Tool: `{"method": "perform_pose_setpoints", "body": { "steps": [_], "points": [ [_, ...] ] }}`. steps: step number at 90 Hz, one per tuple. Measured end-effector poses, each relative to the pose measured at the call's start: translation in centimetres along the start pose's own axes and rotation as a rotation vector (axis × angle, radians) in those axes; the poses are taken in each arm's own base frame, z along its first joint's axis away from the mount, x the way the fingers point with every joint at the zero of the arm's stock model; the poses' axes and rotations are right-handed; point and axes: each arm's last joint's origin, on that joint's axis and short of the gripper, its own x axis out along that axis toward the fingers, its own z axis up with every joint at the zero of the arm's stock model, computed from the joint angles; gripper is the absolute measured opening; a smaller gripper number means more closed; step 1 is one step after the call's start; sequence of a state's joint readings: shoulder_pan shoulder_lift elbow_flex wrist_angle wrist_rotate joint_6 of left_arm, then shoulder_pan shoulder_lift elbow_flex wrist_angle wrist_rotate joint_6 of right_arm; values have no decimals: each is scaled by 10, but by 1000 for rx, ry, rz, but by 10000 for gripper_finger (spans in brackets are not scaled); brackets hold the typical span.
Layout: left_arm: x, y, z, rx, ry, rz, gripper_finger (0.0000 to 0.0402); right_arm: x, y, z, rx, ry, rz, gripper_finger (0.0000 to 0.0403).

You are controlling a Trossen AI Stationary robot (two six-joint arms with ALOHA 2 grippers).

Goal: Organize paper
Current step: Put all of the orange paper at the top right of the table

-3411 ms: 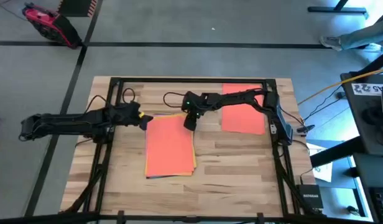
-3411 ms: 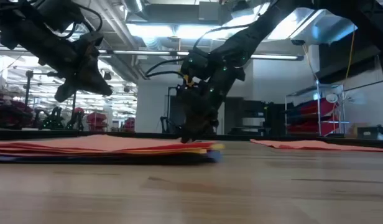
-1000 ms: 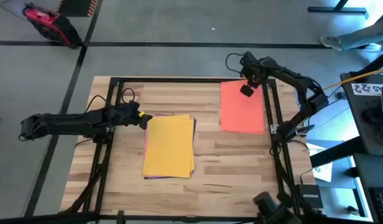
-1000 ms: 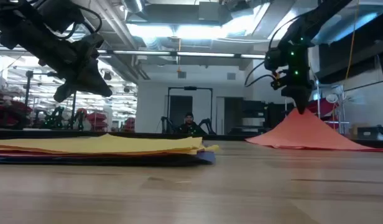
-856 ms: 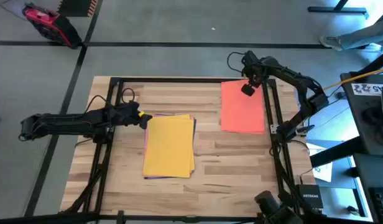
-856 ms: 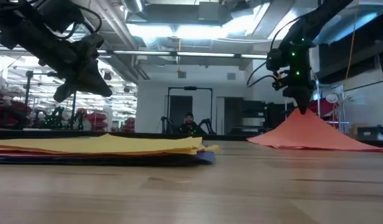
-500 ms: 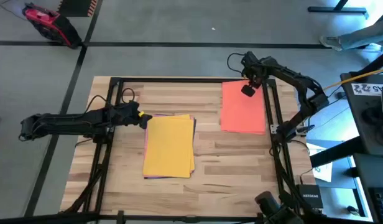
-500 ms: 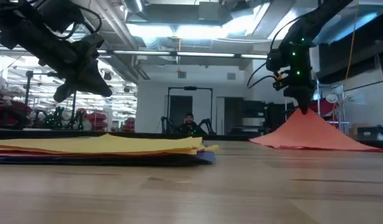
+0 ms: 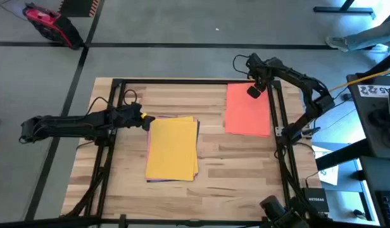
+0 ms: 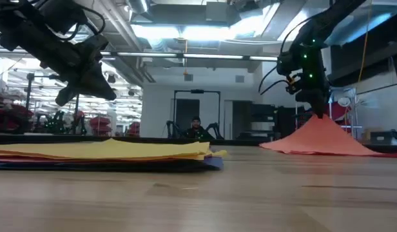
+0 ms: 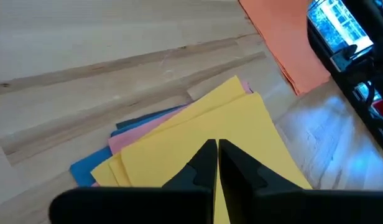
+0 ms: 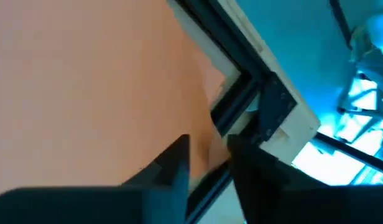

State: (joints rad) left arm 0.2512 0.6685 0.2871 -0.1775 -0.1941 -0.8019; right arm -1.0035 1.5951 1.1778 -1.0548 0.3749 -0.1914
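Left of the stack (image 9: 173, 150), the left hand (image 9: 148, 122) hovers pinched shut on nothing just over the stack's far left corner, where yellow lies on top with pink and blue edges showing beneath. Right of the stack, well apart, the small pile of orange sheets (image 9: 247, 113) lies on the tabletop (image 9: 233, 161) with its far corner tented up, gripped by the right hand (image 9: 253, 91). One colour looks sorted out and the others remain; I can read no writing.

A stack (image 9: 173, 150) lies mid-surface (image 9: 233, 171); a small pile of sheets lies well apart at the far right, its far corner under the right end effector (image 9: 252, 91).
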Motion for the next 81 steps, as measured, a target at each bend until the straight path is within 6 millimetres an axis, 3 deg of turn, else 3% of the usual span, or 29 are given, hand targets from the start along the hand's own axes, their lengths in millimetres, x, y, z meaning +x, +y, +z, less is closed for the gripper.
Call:
{"method": "perform_pose_setpoints", "body": {
  "steps": [11, 33, 50, 61, 81],
  "points": [
    [0, 0, 0, 19, 0, -1, 0, -3, -1, 0, -5, 9, -7, 147],
    [0, -1, -1, 34, 23, -24, 0, -11, -4, 0, 1, 19, 14, 151],
    [0, -1, -1, 51, 23, -26, 0, -15, 8, 1, 139, -4, 418, 151],
    [0, -3, -1, 48, 42, -64, 0, -25, 27, 8, 162, -59, 668, 151],
    [-1, -10, 4, 60, 27, -171, 0, -54, 93, 23, 35, -200, 769, 151]
  ]
}}
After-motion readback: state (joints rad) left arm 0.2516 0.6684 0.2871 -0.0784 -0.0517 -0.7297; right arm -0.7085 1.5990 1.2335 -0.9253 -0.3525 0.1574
